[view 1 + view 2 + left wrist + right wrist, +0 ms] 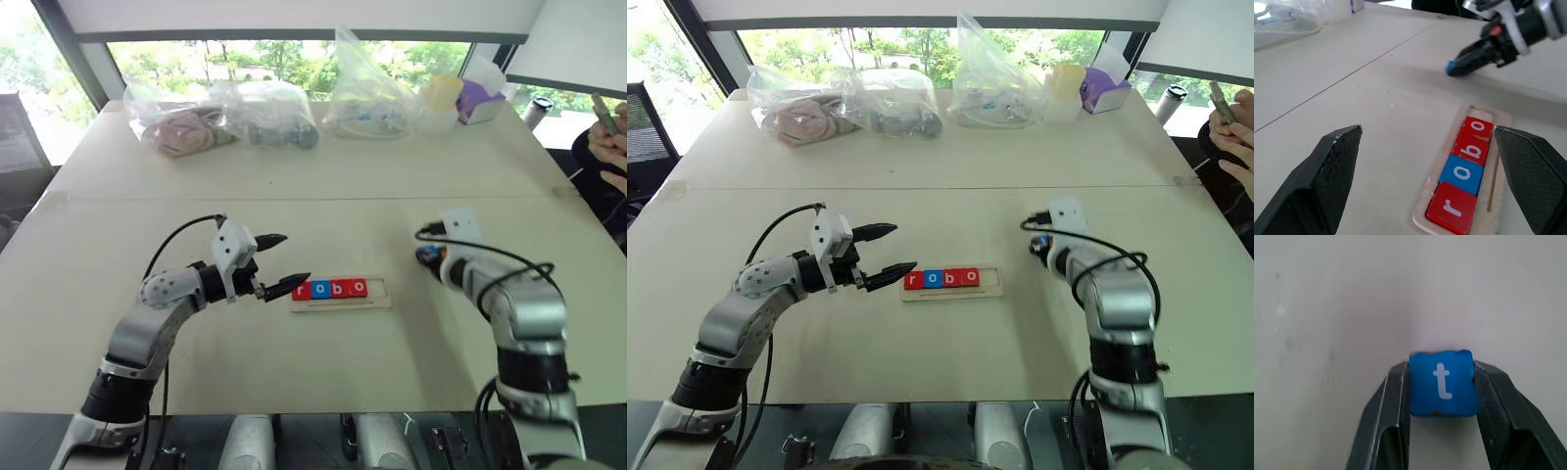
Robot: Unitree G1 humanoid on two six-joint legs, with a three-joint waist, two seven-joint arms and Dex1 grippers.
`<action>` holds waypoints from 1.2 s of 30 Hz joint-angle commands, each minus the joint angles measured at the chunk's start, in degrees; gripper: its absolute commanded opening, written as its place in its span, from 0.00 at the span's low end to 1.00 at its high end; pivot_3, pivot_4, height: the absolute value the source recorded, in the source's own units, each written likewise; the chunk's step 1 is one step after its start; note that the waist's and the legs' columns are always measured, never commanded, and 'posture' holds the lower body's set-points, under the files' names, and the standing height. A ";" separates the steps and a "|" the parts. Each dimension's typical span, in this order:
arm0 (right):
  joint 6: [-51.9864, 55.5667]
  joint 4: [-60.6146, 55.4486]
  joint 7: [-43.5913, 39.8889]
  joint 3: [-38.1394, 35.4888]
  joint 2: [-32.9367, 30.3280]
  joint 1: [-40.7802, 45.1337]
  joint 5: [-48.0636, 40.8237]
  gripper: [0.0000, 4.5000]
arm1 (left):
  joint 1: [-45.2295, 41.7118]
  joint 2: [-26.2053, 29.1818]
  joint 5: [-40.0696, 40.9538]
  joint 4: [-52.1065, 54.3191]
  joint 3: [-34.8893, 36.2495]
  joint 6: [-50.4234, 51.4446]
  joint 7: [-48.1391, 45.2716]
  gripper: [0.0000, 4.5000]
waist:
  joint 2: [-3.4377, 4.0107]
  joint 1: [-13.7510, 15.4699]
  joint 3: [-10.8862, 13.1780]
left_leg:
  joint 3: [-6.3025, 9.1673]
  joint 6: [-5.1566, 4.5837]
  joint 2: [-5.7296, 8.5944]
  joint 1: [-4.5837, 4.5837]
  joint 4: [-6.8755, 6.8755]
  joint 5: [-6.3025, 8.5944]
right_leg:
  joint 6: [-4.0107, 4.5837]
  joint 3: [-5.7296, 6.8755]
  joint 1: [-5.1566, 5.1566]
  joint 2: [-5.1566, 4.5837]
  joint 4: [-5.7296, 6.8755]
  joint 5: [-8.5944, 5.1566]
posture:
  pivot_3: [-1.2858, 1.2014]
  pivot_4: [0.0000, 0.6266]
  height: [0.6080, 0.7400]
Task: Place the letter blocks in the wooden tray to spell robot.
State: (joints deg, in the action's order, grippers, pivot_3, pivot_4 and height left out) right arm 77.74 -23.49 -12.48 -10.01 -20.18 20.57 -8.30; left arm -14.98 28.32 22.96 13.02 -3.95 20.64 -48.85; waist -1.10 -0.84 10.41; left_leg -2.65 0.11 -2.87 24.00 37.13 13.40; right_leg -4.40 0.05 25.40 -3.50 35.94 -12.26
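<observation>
The pale wooden tray (381, 295) lies mid-table and holds several letter blocks reading r, o, b, o: a red r (1453, 207), a blue o (1463, 173), a red b (1473, 148) and a red o (1479, 128). Its right end slot is bare. My right gripper (1442, 382) is shut on a blue block with a white t (1442, 382), held above the table to the right of the tray (427, 258). My left gripper (279, 262) hangs open just left of the tray, its fingers (1327, 176) apart with nothing between them.
Clear plastic bags of items (225, 117) and a purple box (480, 101) line the table's far edge. A person's hands (609, 137) show at the far right. A seam (294, 199) runs across the tabletop.
</observation>
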 commanded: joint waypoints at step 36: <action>-63.63 26.35 -59.16 11.01 -37.85 -3.65 -4.92 0.99 | -2.65 -0.74 -1.22 -1.76 -0.66 -2.33 -0.90 1.00 | -0.01 -0.05 0.07 | 0.01 -0.01 0.05 0.29 0.05 0.01 | 0.01 0.06 -0.06 0.01 -0.75 0.04 | 0.52 0.24 1.00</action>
State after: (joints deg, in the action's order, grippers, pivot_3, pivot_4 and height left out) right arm 16.66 0.84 -69.19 1.63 -58.15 14.57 -12.57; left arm -16.93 27.36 21.72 9.33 -5.65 19.10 -49.95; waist -1.10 -0.89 10.48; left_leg -2.64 0.09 -2.83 24.27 37.20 13.42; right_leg -4.25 0.10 25.33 -3.49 35.21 -12.12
